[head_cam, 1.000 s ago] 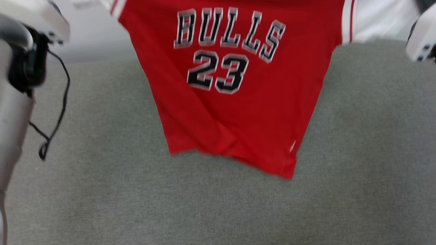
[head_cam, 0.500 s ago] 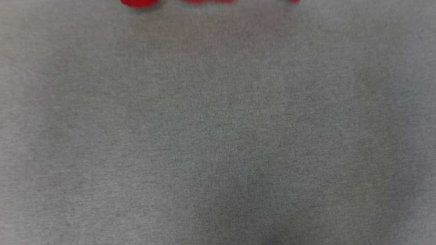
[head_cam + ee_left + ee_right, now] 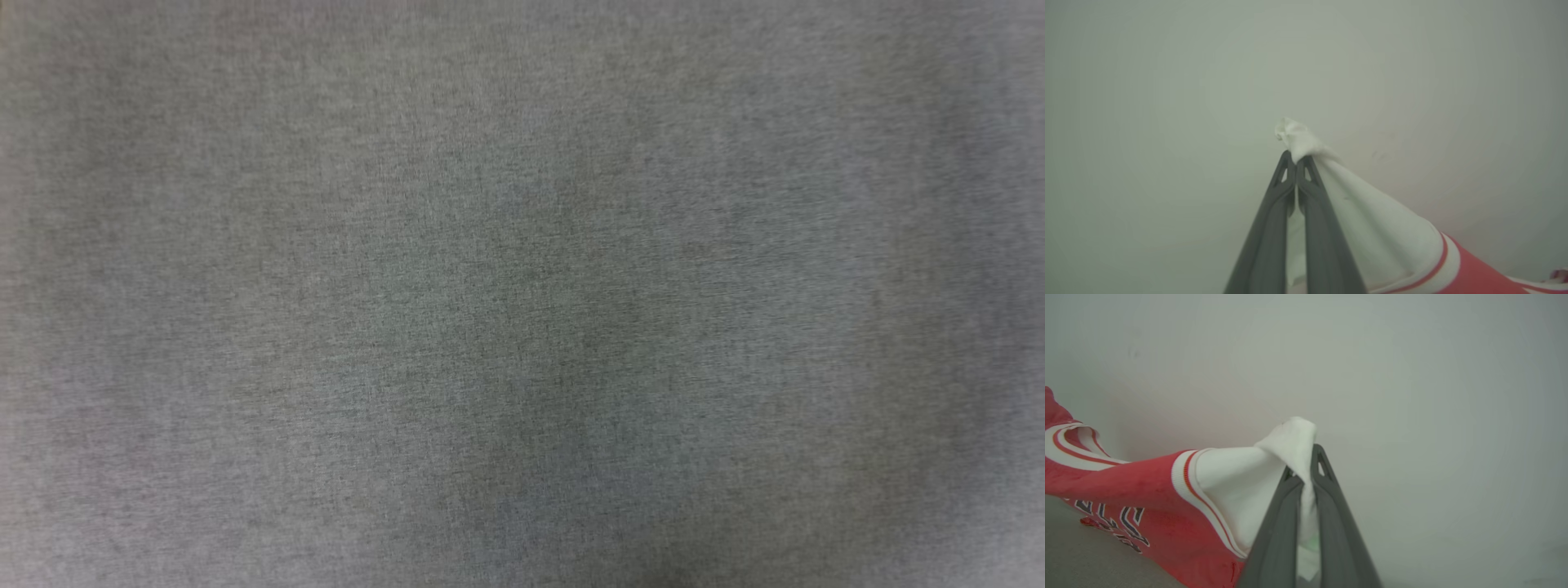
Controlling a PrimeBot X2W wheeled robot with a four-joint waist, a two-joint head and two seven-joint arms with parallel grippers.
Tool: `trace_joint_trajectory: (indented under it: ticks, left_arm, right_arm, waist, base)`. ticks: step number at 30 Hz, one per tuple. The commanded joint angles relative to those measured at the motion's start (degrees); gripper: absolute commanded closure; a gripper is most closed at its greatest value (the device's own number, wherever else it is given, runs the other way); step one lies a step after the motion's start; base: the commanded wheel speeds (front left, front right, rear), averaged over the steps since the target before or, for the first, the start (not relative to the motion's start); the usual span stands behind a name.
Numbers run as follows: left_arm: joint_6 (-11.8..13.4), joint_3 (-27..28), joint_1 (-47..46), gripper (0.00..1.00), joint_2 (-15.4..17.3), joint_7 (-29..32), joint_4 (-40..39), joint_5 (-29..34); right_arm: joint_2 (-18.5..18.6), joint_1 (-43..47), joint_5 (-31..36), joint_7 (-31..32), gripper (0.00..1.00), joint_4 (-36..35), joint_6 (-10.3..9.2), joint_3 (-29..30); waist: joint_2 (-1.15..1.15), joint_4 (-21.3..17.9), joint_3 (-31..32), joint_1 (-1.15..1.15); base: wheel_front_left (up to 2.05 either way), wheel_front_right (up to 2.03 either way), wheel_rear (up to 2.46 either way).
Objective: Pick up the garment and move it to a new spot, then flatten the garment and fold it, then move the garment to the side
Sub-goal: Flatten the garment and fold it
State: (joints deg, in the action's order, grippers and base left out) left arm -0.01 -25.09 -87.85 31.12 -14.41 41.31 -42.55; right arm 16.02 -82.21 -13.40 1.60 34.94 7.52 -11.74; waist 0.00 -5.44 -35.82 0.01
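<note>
The left gripper [image 3: 1295,158] is clamped on one bunched white sleeve of the shirt [image 3: 1384,237], and the right gripper [image 3: 1306,457] on the other. The shirt hangs stretched between them before a pale wall [image 3: 1167,81]. It is red, with red-and-white striped trim and black white-edged lettering.

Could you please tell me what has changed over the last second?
The head camera has swung off the hanging jersey onto the grey surface; the view shifted, not clearly the jersey. Nothing was let go: left claw and right claw each pinch a white sleeve.
</note>
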Motion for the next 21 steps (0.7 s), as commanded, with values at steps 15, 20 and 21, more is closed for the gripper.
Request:
trace_joint_trajectory:
  ticks: [15, 20, 21]
  left_arm:
    - [-3.9, 2.1, 12.0, 1.0, -4.8, -0.9, 5.9, -0.4]
    - [-4.6, 5.4, 24.7, 1.0, -6.5, -0.9, 3.8, 0.1]
    - [-4.9, 5.8, 27.8, 1.0, -7.1, -0.9, 3.5, 0.4]
  right_arm:
    - [-0.1, 9.8, -6.1, -1.9, 1.0, 4.4, -0.06, -5.3]
    - [1.0, 19.5, -9.8, -2.9, 1.0, 5.1, -0.06, -7.5]
    - [1.4, 21.9, -10.8, -3.0, 1.0, 5.1, -0.06, -7.8]
  waist:
    - [0.0, 1.9, 2.8, -0.01]
    - [0.0, 3.0, 10.6, -0.01]
    - [0.0, 3.3, 12.5, -0.01]
  base:
    - [0.0, 0.0, 0.0]
    - [0.0, 0.0, 0.0]
    - [0.0, 0.0, 0.0]
